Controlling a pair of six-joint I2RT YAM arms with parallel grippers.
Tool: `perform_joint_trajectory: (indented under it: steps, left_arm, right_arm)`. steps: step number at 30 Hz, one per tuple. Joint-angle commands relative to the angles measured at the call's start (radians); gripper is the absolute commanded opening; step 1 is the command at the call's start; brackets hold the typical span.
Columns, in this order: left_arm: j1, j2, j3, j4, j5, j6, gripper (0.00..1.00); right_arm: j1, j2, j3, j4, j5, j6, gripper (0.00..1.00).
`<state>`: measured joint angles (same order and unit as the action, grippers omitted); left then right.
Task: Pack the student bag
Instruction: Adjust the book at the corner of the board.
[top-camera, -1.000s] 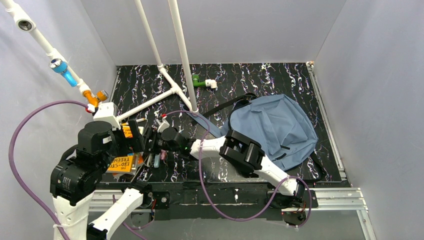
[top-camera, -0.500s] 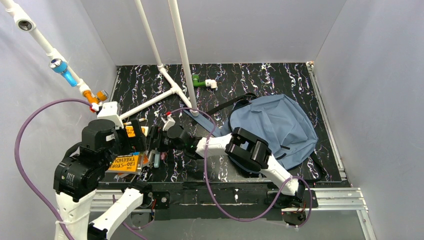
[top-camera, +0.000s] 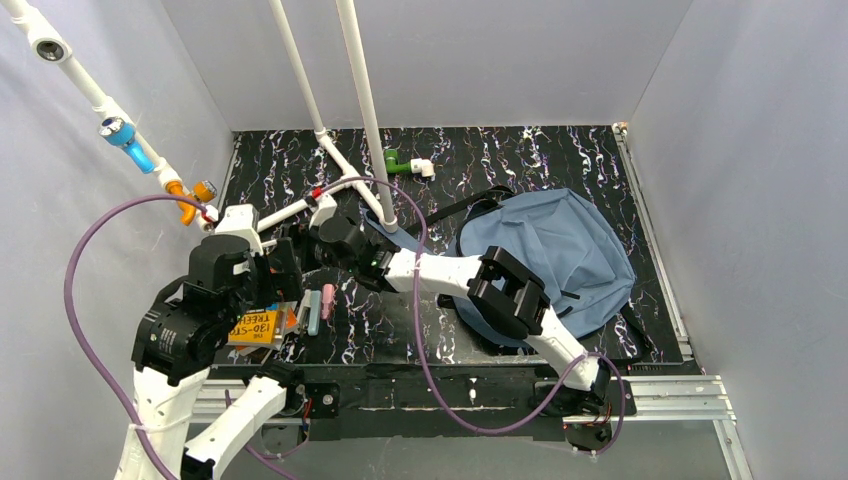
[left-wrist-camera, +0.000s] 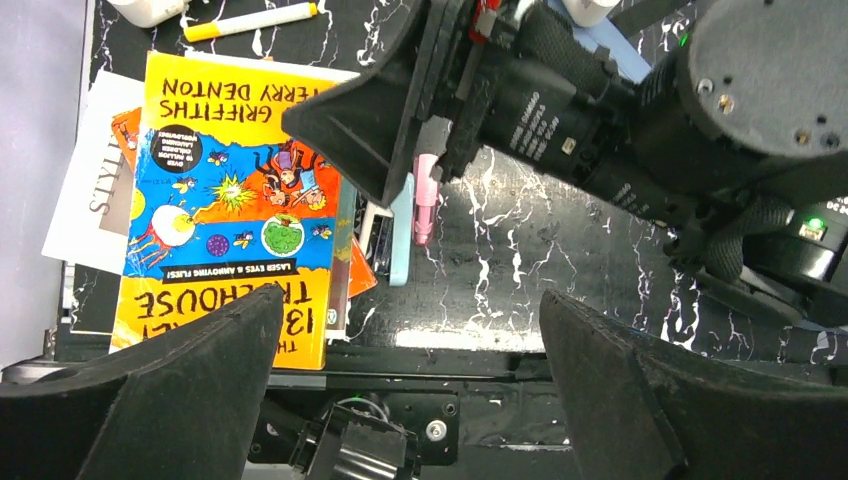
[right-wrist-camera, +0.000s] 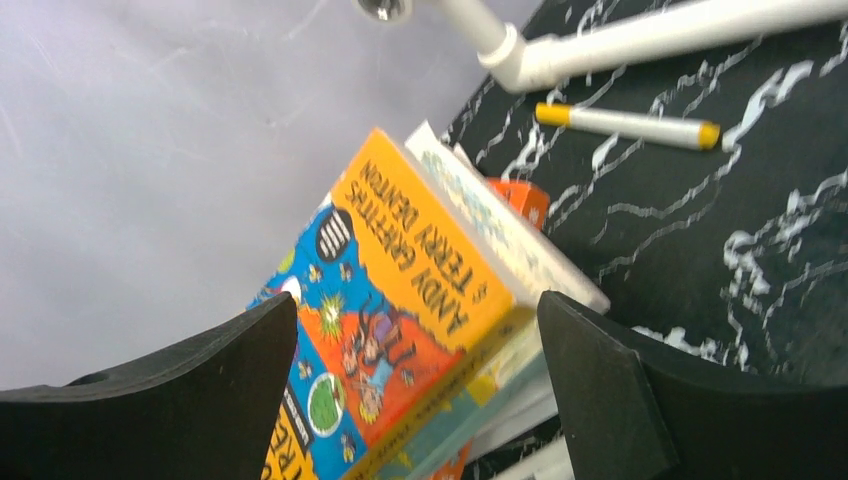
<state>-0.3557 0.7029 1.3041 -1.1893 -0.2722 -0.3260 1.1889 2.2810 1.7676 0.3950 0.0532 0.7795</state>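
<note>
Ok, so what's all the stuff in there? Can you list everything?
student bag: one, slate blue, right side of table
books: a stack, top one yellow and orange, near left corner
pink marker: one, pink, right of the books
pen: one, pale blue, beside the pink marker
white marker: one, yellow ends, behind the books
pipe frame: one, white, back left
fitting: one, green, back middle
table: one, black, white streaks
left gripper: black, open, above the books
right gripper: black, open, by the books

The right arm hides the left edge of the soft slate-blue fabric backpack; the left arm covers most of the yellow paperback book.
</note>
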Motion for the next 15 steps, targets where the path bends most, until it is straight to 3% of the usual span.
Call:
perform_joint_trajectory:
  steps: [1, 10, 15]
  left_arm:
    - [-0.002, -0.019, 0.021, 0.029, -0.002, -0.007, 0.99]
    - [-0.002, -0.011, -0.005, 0.044, 0.021, -0.039, 0.99]
    - [-0.002, 0.001, 0.004, 0.045, 0.022, -0.033, 0.99]
  right_arm:
    - [-0.009, 0.041, 0.136, -0.057, 0.006, -0.103, 0.93]
    - [-0.011, 0.119, 0.231, -0.063, -0.045, -0.158, 0.81]
    - [-0.011, 0.164, 0.282, -0.075, -0.111, -0.138, 0.69]
